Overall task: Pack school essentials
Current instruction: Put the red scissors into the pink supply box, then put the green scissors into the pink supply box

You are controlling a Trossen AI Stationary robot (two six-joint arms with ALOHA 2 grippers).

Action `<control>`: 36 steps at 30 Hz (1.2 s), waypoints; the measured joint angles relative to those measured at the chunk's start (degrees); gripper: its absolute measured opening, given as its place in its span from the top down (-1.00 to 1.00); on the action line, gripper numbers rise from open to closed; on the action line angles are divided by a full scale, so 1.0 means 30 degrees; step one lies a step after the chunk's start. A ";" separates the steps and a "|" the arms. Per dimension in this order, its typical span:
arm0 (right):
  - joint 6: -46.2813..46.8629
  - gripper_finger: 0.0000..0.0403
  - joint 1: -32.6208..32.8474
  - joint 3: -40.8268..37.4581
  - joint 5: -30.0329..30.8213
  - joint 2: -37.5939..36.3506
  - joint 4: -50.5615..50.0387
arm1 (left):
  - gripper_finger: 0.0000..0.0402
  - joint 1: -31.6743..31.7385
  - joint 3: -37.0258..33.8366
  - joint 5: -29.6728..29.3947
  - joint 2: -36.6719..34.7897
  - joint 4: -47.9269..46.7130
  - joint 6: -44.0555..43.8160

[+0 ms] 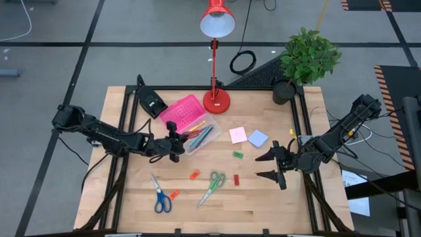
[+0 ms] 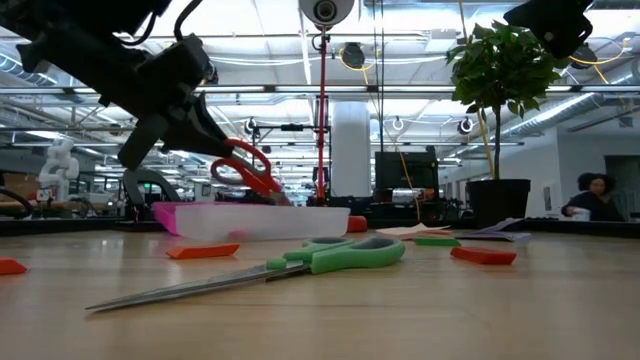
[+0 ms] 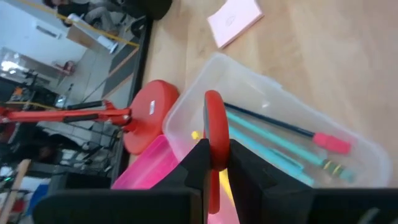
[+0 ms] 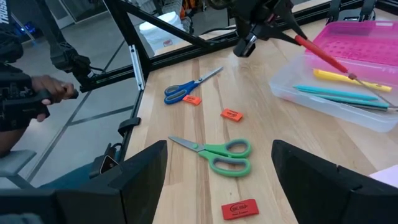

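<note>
The left gripper (image 1: 176, 143) hangs over the near end of the clear plastic box (image 1: 197, 139), its fingers pinched tight on the handle of the red-handled scissors (image 2: 245, 170), whose blades slant down into the box. Inside it lie teal pens (image 3: 273, 146) and something yellow, and its pink lid (image 1: 182, 112) lies open on the far side, beside the red lamp (image 1: 216, 100). The right gripper (image 1: 272, 165) waits off to the right of the table, fingers spread wide, holding nothing. Still out on the wood are the green-handled scissors (image 1: 212, 186) in the middle, the blue-handled scissors (image 1: 160, 196) to their left, a few small red and orange erasers (image 1: 194, 175) around them, a green eraser (image 1: 237, 155), and the pink sticky-note pad (image 1: 238, 135) next to the blue sticky-note pad (image 1: 258, 138).
</note>
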 joint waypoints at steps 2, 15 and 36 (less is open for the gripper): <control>0.0000 -0.40 0.0001 0.0000 0.0000 0.0000 0.0000 | 0.76 0.0000 0.0000 0.0272 0.0000 -0.0007 -0.0206; 0.0007 -0.40 -0.0004 0.0000 -0.0007 0.0000 0.0000 | 0.22 0.0000 0.0000 0.1276 0.0000 -0.0933 -0.1582; 0.0004 -0.40 -0.0003 0.0000 -0.0007 0.0014 0.0000 | 0.47 -0.0015 0.0017 0.1544 0.0000 0.1221 -0.3512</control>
